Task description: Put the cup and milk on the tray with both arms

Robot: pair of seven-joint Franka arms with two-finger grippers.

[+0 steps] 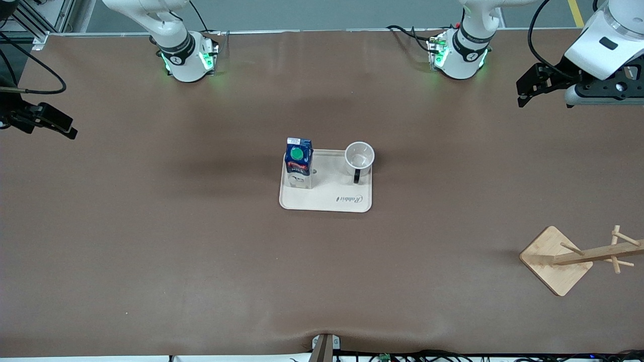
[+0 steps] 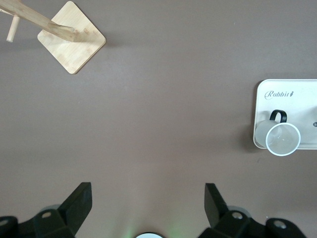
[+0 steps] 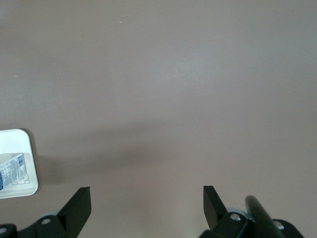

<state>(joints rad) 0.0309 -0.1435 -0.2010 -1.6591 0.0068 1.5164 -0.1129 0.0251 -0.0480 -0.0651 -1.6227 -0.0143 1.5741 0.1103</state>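
Cup, milk on tray; hands well apart.

Both arms are glossy white with rounded shells. The right arm's base and the left arm's base each carry a black ring and glow green at the foot. Black cables trail from the right base at about 12 o'clock and from the left base at about 10 o'clock. The left gripper and the right gripper are matte black, with blocky angular fingers and small round screw holes.
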